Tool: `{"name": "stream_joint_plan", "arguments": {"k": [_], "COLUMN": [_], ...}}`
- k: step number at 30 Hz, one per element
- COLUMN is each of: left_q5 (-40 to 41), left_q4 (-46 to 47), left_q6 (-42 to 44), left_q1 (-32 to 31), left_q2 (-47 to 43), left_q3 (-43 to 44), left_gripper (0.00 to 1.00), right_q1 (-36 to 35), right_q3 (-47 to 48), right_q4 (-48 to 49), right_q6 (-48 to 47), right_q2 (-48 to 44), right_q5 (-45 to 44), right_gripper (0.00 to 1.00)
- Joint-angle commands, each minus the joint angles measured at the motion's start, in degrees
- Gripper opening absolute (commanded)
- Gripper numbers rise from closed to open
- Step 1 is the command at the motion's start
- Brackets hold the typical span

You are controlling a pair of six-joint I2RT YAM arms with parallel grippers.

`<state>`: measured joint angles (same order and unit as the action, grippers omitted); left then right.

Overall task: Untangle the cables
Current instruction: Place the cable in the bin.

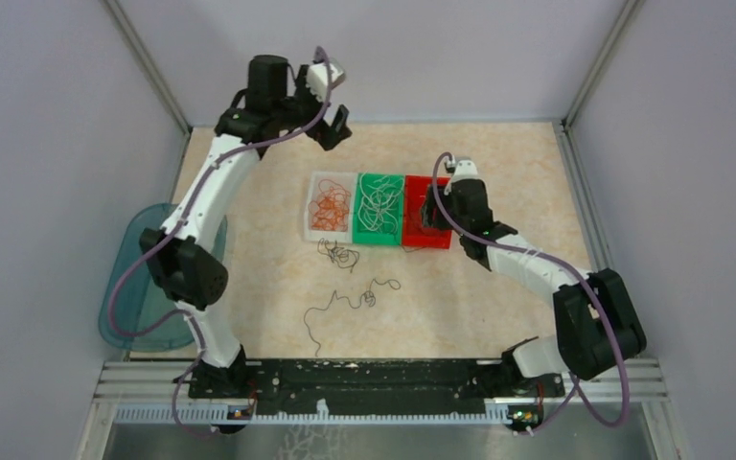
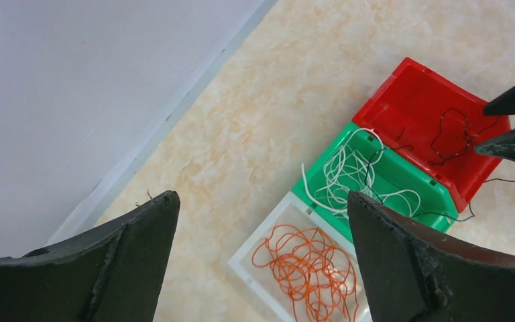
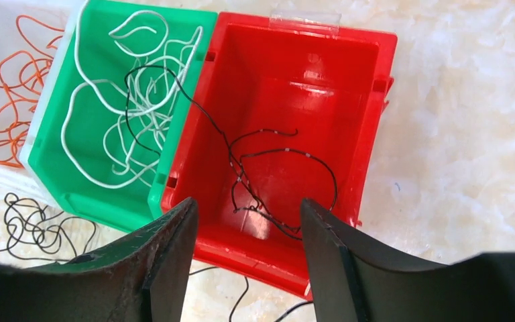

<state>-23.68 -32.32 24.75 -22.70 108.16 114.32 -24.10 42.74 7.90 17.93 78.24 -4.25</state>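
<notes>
Orange cables [image 1: 329,208] fill a clear white bin [image 2: 258,278]. White cables [image 1: 379,206] lie in the green bin [image 3: 50,168] beside it. A black cable [image 3: 275,174] rests in the red bin [image 3: 369,134], and one black strand drapes across from the green bin. More black cables lie loose on the table, a small knot [image 1: 340,254] by the bins and a long curl [image 1: 350,302] nearer the arms. My right gripper [image 3: 248,201] hangs open over the near end of the red bin, holding nothing. My left gripper [image 2: 261,196] is raised at the back, wide open and empty.
A teal translucent tray [image 1: 134,278] overhangs the table's left edge beside the left arm. Grey walls with metal posts close in the back and sides. The black mounting rail [image 1: 374,379] runs along the near edge.
</notes>
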Motion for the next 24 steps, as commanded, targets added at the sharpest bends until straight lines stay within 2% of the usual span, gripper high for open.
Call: {"name": "stream_joint_plan", "arguments": {"k": [1, 6, 11, 16, 19, 21, 24], "left_q5": [-7.56, -11.41, -13.33, -14.27, -14.61, -14.75, -15.45], "left_q4": [0.07, 1.97, 3.71, 4.73, 5.36, 5.46, 5.34], "left_q6": [-2.36, -2.97, -3.08, -2.17, -2.09, -2.16, -2.36], "left_q1": [3.43, 8.09, 10.91, 12.02, 12.32, 12.61, 13.07], "left_q2": [-6.35, -11.5, -14.92, -17.24, -18.23, -18.54, -18.96], "left_q3": [-5.57, -12.62, -16.97, -20.28, -21.64, -21.94, -21.89], "left_gripper": [1.0, 1.0, 1.0, 1.0, 1.0, 1.0, 1.0], "right_q1": [0.37, 0.37, 0.37, 0.37, 0.37, 0.37, 0.37], "right_q3": [6.86, 10.69, 9.43, 5.33, 2.58, 2.8, 4.32], "right_q4": [-1.85, -10.14, -19.73, -26.04, -24.18, -24.05, -25.5], "right_q6": [-6.09, -9.66, -1.46, 7.73, 11.91, 12.77, 12.62], "right_q2": [1.33, 0.43, -6.41, -12.09, -13.38, -11.9, -8.22], "right_q5": [-0.24, -6.39, -10.96, -4.89, -0.31, 0.27, 1.29], "right_gripper": [0.59, 0.61, 0.62, 0.61, 0.55, 0.51, 0.5]}}
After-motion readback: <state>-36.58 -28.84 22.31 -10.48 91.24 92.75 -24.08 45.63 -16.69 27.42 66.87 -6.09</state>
